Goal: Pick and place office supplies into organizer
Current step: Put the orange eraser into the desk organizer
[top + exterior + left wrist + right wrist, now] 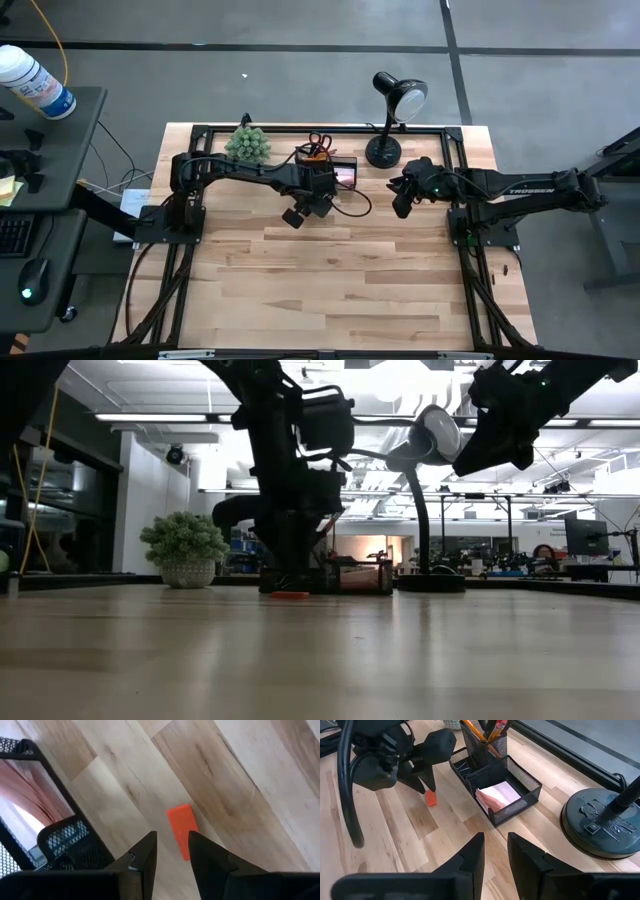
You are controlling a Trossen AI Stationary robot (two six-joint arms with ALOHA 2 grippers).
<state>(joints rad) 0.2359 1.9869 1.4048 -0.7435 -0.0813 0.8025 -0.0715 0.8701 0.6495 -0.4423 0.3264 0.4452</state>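
Observation:
A small orange bit (180, 827) lies flat on the wood just in front of the black mesh organizer (505, 790). My left gripper (172, 845) points down at the bit's near end with its fingers a narrow gap apart, open. In the organizer's tall cup stand orange pencils (485, 732). A pink sticky-note pad (495, 796) lies in its low compartment. My right gripper (495, 847), open and holding nothing, hovers above the table in front of the lamp base (602, 822). In the low view it hangs high up (495, 445). My left gripper comes at the orange bit (431, 798) from above, its fingers (200, 850) standing over the bit's near end. The bit rests flat on the table (290, 596). I cannot tell whether the fingertips touch it.
A black desk lamp (383, 150) stands at the far edge, right of the organizer (335, 172). A green spiky plant ball (247, 145) sits to its left. Bare wood (330, 280) stretches toward the near edge. Black frame rails (470, 260) run along both sides.

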